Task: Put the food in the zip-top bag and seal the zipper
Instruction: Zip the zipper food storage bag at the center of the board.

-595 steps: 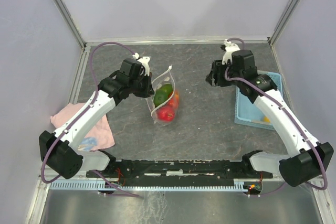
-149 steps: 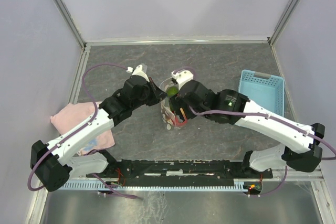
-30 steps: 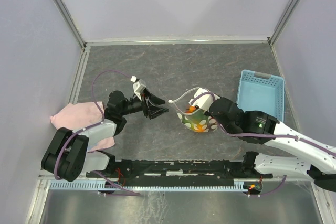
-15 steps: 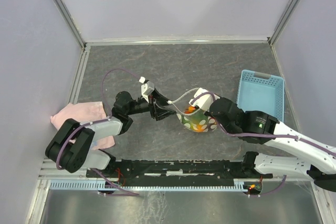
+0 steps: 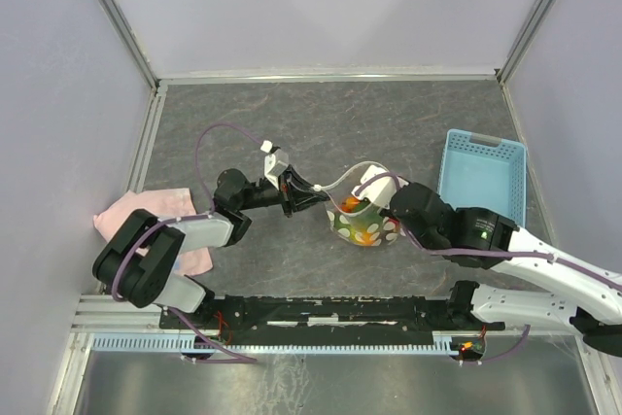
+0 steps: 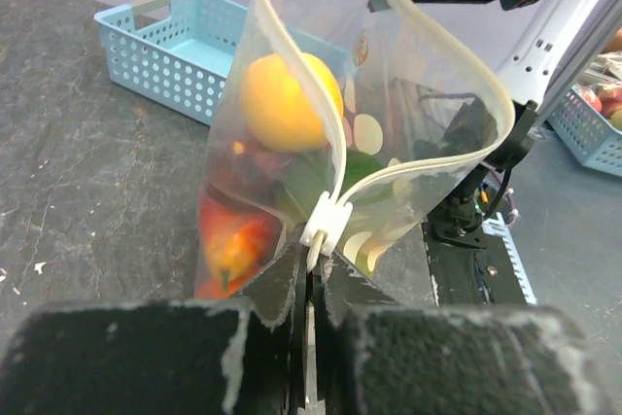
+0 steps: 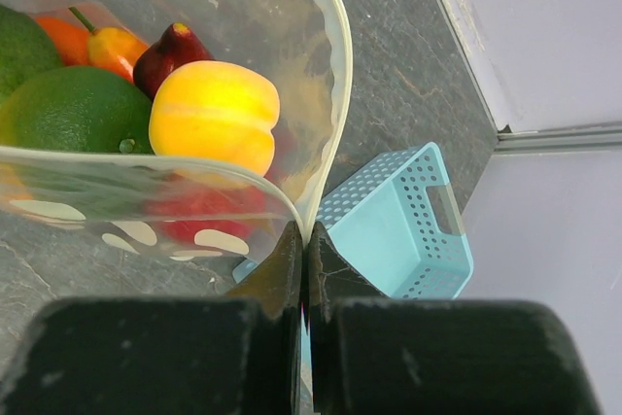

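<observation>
The zip-top bag (image 5: 367, 225) hangs mid-table with its mouth gaping upward. The food lies inside: a yellow-orange fruit (image 6: 287, 99), a green one (image 7: 73, 109), a maroon one (image 7: 170, 51) and a red-orange pepper (image 6: 233, 240). My left gripper (image 5: 311, 197) is shut on the left end of the zipper (image 6: 428, 157), right below its white slider (image 6: 326, 221). At the opposite end my right gripper (image 7: 303, 240) is shut on the zipper strip (image 7: 335, 65). In the top view the right gripper (image 5: 381, 191) holds the bag's right side up.
A light-blue perforated basket (image 5: 481, 177) stands at the right by the wall, just behind the bag in the right wrist view (image 7: 398, 230). A pink cloth (image 5: 160, 216) lies at the left under my left arm. The arms' black base rail (image 5: 330, 313) runs along the near edge.
My left gripper has moved right to the bag's mouth and closed on the zipper end by the slider. The right arm and the bag have moved right.
</observation>
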